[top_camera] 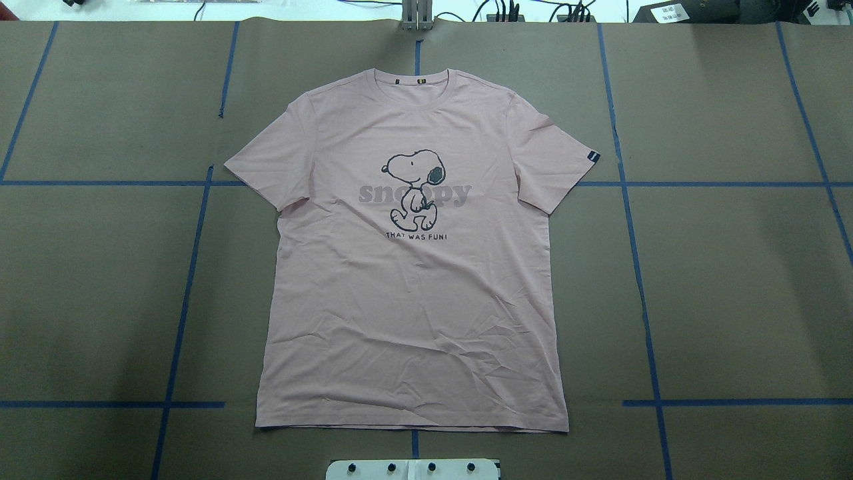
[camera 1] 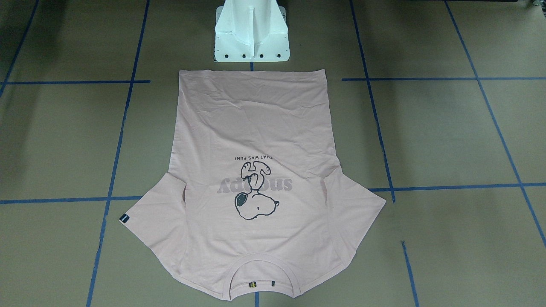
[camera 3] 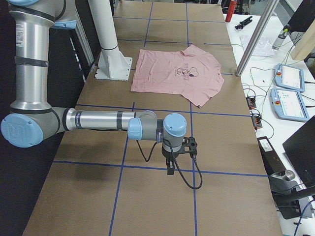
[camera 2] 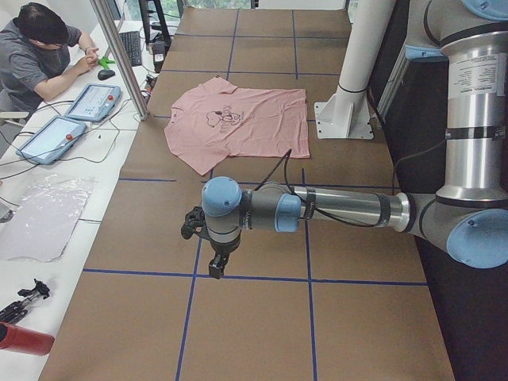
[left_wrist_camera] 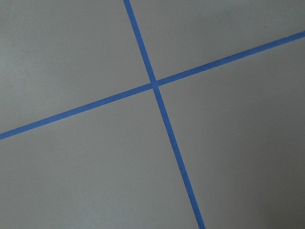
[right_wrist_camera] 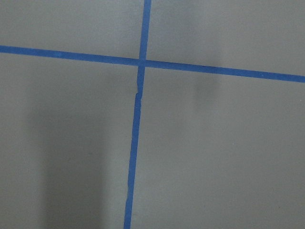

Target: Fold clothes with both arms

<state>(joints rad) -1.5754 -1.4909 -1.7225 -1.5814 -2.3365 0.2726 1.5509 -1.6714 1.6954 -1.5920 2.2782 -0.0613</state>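
The pale pink T-shirt lies flat and spread out on the brown table, print up. Its collar is on the far side from the robot and its hem lies next to the pedestal. Both sleeves are spread out; one carries a small black tag. The left arm reaches out high over the table well away from the shirt, its gripper pointing down. The right arm does the same at the other end, far from the shirt. Whether the right gripper or the left one is open or shut, I cannot tell. Both wrist views show only table and tape.
Blue tape lines divide the brown table into a grid. The white pedestal stands at the shirt's hem. A person sits at a side bench with teach pendants.
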